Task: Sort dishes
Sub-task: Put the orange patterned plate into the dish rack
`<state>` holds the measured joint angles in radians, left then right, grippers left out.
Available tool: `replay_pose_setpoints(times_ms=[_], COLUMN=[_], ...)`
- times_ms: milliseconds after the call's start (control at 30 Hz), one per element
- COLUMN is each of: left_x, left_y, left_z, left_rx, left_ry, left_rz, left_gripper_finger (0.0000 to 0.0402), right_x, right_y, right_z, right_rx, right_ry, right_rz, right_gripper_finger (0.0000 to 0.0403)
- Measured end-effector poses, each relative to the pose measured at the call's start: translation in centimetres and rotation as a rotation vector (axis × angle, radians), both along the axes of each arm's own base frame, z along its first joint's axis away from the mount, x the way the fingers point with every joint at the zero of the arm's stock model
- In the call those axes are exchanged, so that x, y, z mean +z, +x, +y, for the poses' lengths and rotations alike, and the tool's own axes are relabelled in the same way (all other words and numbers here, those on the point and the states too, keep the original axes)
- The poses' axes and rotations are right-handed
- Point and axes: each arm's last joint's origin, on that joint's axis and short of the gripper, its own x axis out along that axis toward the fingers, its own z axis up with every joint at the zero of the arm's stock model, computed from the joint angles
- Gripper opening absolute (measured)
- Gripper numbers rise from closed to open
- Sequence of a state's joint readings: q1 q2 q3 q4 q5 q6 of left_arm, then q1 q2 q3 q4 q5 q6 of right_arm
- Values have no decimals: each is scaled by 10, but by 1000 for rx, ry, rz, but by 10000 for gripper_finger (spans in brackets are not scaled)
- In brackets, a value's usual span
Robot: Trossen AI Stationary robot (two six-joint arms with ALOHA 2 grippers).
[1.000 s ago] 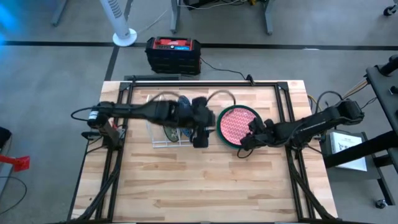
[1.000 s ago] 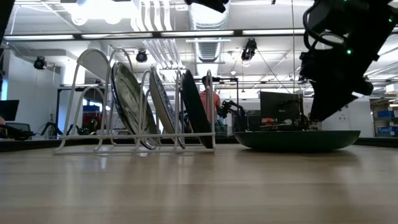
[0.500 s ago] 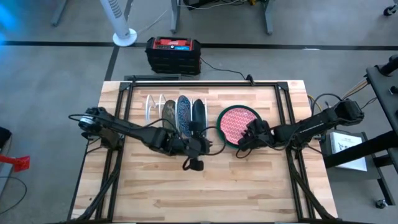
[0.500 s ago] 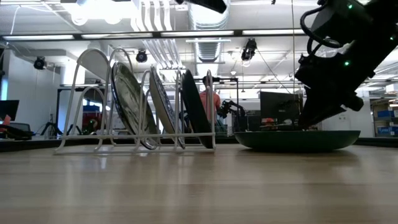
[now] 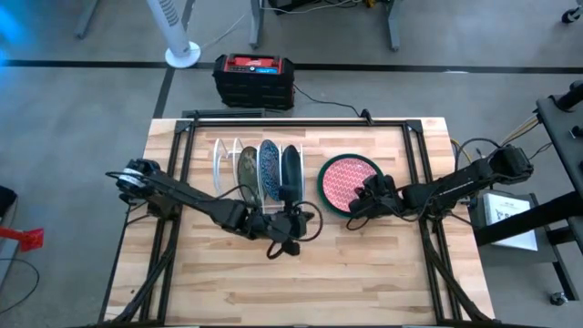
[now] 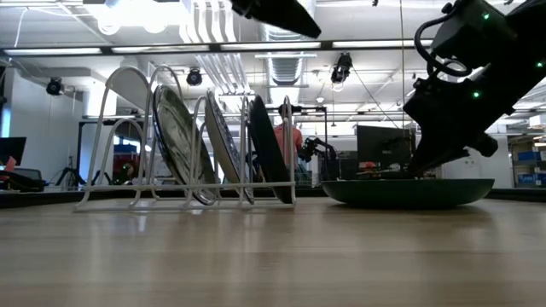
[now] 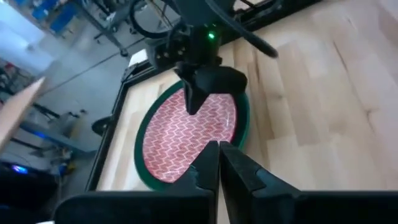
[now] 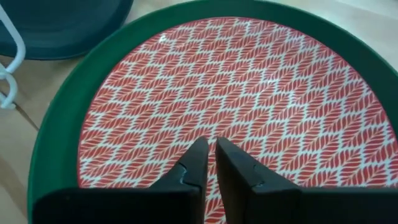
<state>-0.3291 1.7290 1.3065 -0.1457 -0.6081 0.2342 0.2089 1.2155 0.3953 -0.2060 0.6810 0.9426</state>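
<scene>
A red-pink patterned plate with a green rim [image 5: 346,178] [image 8: 249,81] lies flat on the table, right of centre. A white wire rack [image 5: 223,155] [image 6: 111,94] holds three plates on edge: greyish-brown [image 5: 247,169], dark blue [image 5: 268,164] and dark green [image 5: 290,169]. My right gripper [image 8: 209,148] [image 5: 353,208] is shut, and its tips point down over the flat plate's near part. My left gripper [image 7: 219,152] [image 5: 305,223] is shut and empty. It hangs above the table, nearer than the rack, and points toward the flat plate. My right gripper comes slanting down from the table's right. Its shut fingertips [image 7: 194,106] stand at the flat plate's patterned face [image 8: 186,124], near the near rim. Nothing is between the fingers. I cannot tell whether they touch the plate.
A black and red box [image 5: 254,80] stands on the floor beyond the far edge. Black frame rails [image 5: 173,228] run along the table's sides. Bare wood [image 5: 301,282] fills the near half. A person [image 6: 290,136] shows far off in the room behind.
My left gripper has left the rack's right end and gone down and toward the table's near edge, turning to face the flat plate. My right gripper has tilted flatter over that plate. The plates have stayed in place.
</scene>
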Motion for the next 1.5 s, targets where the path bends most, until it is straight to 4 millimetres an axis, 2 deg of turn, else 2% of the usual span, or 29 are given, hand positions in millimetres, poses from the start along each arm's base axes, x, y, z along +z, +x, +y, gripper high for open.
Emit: replay_pose_setpoints(times_ms=[267,633,1000,1500], left_x=[-19,-38,-54,-58], left_y=[-4,7,24,24], left_z=[-8,-12,-17,-15], left_rx=[-70,-67,-61,-69], left_ry=[71,66,74,62], left_rz=[-134,-146,-114,-61], left_gripper_finger=[0,0,0,0], right_x=[-14,-29,-25,-14], right_y=[-7,-10,7,9], right_z=[0,0,8,38], right_rx=[11,-20,79,332], right_ry=[25,96,183,421], right_rz=[-75,-47,-14,38], right_gripper_finger=[2,0,0,0])
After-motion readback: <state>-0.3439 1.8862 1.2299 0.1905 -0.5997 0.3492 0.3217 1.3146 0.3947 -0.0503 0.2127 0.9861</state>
